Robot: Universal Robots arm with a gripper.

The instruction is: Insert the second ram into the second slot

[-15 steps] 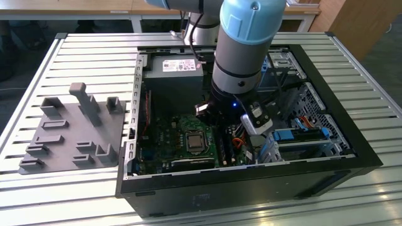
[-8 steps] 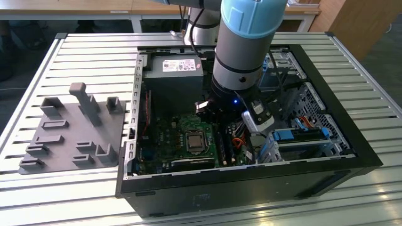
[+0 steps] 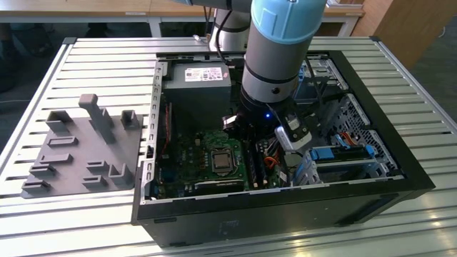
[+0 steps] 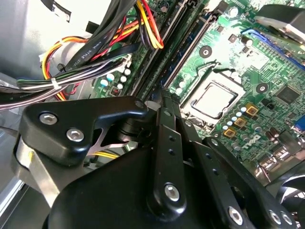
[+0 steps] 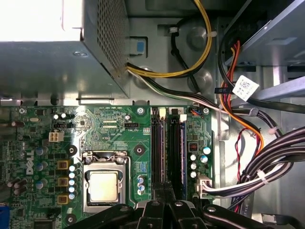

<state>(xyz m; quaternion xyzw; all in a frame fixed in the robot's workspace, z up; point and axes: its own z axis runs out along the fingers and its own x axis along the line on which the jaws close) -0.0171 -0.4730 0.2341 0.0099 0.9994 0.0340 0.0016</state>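
Slatted metal counter under bright light

The pale counter (image 3: 107, 59) gleams with glare; a wooden desk (image 3: 93, 7) and a wooden panel (image 3: 407, 27) stand behind it.

Glossy green motherboard (image 5: 119, 138), matt grey metal power supply (image 5: 57, 67), black plastic gripper (image 4: 164, 102)

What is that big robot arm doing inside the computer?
The robot arm's gripper is reaching down into an open computer case lying on a slatted table. It sits right over the green motherboard, at the long memory slots beside the processor socket. In the first wrist view, sticks appear to sit in those slots; whether the second ram is fully pushed in is hard to tell.
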